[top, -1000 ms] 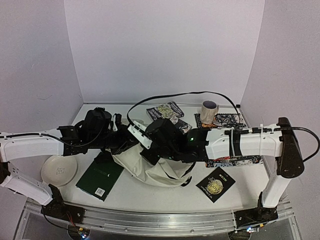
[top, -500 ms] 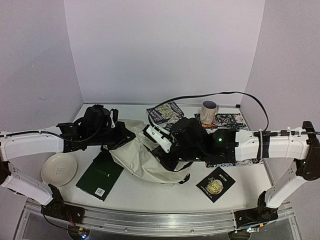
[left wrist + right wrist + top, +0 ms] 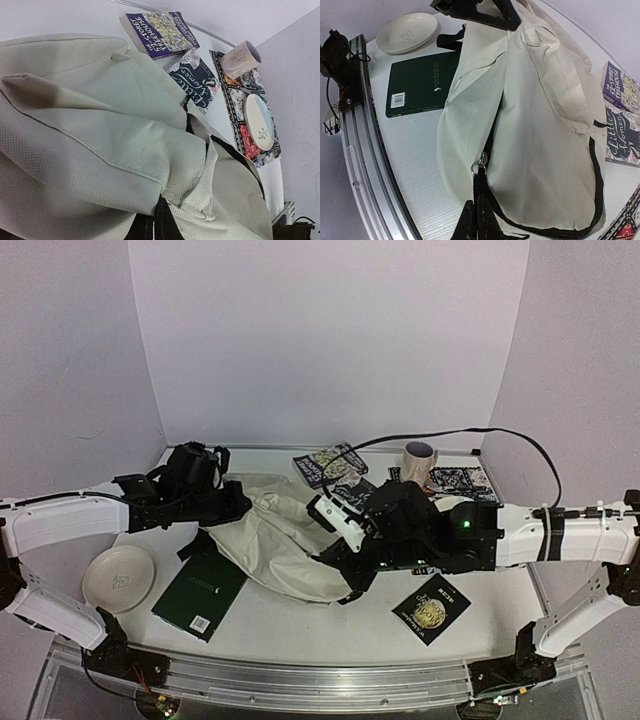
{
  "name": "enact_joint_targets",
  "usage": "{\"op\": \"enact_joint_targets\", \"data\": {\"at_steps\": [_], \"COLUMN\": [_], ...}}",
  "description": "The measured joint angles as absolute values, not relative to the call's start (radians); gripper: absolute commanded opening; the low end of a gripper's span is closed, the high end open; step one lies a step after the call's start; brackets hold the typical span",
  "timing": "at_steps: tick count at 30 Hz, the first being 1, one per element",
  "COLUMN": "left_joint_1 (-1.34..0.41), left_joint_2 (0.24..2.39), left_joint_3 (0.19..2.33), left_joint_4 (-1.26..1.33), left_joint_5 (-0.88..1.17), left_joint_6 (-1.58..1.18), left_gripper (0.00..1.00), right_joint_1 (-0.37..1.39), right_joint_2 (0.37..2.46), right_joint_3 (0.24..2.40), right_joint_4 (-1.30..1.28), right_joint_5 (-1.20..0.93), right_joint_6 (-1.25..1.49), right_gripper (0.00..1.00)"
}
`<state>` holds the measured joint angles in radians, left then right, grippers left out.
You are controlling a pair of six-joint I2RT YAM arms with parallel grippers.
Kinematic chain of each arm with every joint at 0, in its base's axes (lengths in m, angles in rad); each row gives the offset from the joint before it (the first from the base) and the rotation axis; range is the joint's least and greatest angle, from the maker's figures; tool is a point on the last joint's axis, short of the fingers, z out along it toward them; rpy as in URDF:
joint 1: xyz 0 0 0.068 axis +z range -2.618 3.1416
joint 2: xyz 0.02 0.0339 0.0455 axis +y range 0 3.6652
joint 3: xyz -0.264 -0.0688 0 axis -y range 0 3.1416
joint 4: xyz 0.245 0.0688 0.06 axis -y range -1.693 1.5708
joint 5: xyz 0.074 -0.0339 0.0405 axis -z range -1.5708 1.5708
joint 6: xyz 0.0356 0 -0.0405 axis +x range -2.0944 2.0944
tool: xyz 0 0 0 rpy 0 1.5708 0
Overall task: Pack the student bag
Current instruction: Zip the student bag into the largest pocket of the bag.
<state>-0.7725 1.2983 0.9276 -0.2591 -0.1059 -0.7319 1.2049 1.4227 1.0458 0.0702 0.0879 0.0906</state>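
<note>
Your left gripper (image 3: 156,222) and right gripper (image 3: 476,216) are each clamped on the cream student bag (image 3: 280,550), which lies stretched between them in the middle of the surface (image 3: 300,630). Nothing looks packed yet. The green book (image 3: 200,592), the black book (image 3: 431,608) and the Little Women paperback (image 3: 194,82) all lie outside it.

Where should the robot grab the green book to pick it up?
Probably the green book by its near short edge, the end with the barcode, coming from the front of the table. The book lies flat, so only its edges offer a pinch. Its far end sits against or under the bag, while the barcode end is free.
</note>
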Motion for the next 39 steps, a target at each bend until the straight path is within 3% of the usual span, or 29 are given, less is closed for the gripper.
{"op": "enact_joint_targets", "data": {"at_steps": [2, 10, 12, 17, 25, 29, 34, 36, 39], "left_joint_1": [-0.767, -0.729, -0.724, -0.721, -0.761, -0.837, -0.910, -0.919, -0.925], "left_joint_2": [1.299, 1.272, 1.235, 1.115, 0.994, 0.995, 1.070, 1.115, 1.156], "left_joint_3": [0.928, 0.921, 0.893, 0.796, 0.640, 0.624, 0.624, 0.624, 0.624], "left_joint_4": [-0.266, -0.296, -0.296, -0.294, -0.316, -0.322, -0.285, -0.266, -0.249], "left_joint_5": [-0.136, -0.164, -0.138, -0.027, 0.109, 0.121, 0.122, 0.122, 0.121], "left_joint_6": [-0.700, -0.699, -0.735, -0.856, -1.064, -1.143, -1.184, -1.192, -1.202], "left_gripper": [0.02, 0.53, 0.60, 0.72, 0.81, 0.80, 0.70, 0.63, 0.40], "right_joint_1": [1.205, 1.212, 1.213, 1.214, 1.214, 1.214, 1.219, 1.221, 1.224], "right_joint_2": [1.425, 1.574, 1.615, 1.681, 1.704, 1.710, 1.722, 1.723, 1.723], "right_joint_3": [1.046, 1.106, 1.129, 1.190, 1.226, 1.226, 1.228, 1.228, 1.228], "right_joint_4": [0.072, 0.114, 0.122, 0.149, 0.168, 0.178, 0.186, 0.188, 0.189], "right_joint_5": [0.075, 0.012, 0.004, -0.014, -0.021, -0.027, -0.036, -0.037, -0.037], "right_joint_6": [0.103, 0.158, 0.173, 0.196, 0.206, 0.207, 0.207, 0.207, 0.207], "right_gripper": [0.00, 0.00, 0.00, 0.00, 0.00, 0.00, 0.00, 0.00, 0.00]}}
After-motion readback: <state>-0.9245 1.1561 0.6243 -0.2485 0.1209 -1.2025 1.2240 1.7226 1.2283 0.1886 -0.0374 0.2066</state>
